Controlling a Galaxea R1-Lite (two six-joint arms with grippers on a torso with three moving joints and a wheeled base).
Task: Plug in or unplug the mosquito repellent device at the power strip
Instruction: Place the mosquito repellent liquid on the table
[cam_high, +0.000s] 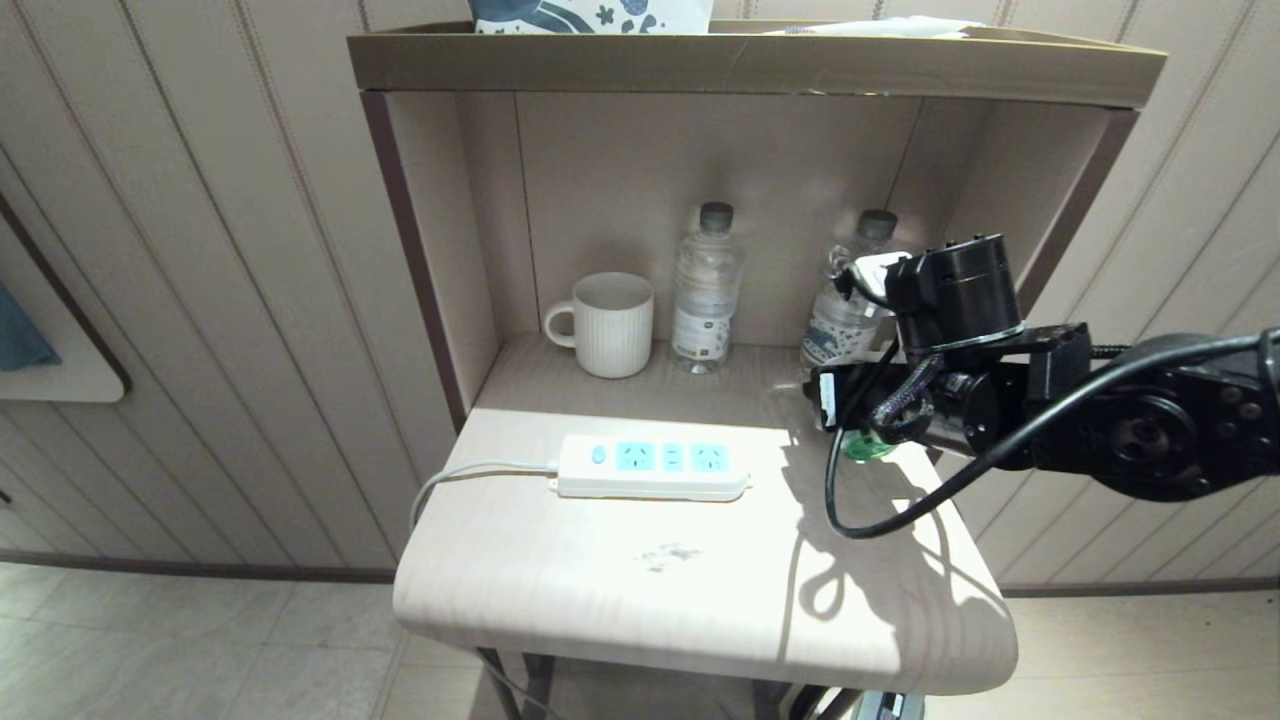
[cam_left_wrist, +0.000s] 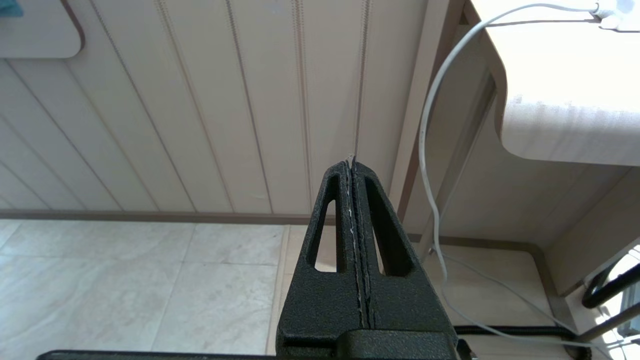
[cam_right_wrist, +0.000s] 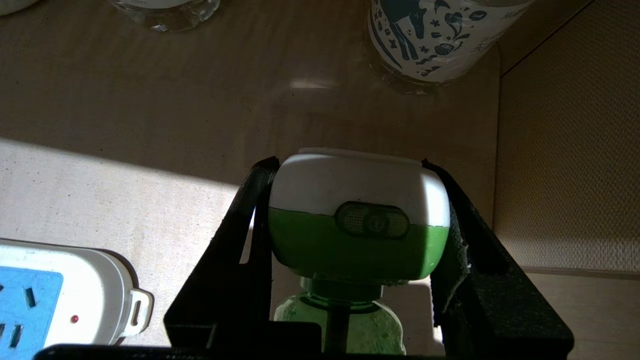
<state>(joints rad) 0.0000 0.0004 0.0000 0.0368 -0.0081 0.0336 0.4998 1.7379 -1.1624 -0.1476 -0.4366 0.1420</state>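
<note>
You have one power strip lying flat on the front part of the wooden side table, with its white cord leaving the left end and dropping over the table edge. Count three light-blue socket faces on it, all unoccupied, plus one small button at the cord end. One mosquito repellent device is present, and it is not plugged in: your right gripper has it clamped by the white-and-green head, one finger on each side, with the translucent green bottle hanging toward the wrist. In the head view only a green sliver of the device shows beneath the arm, above the right part of the table and well apart from the strip's right end. In the recess behind, count one ribbed white mug and two clear water bottles, the plain-labelled one beside the mug and the patterned one partly hidden behind the right arm. Your left gripper hangs parked low beside the table's left side, fingers pressed together with nothing between them.
</note>
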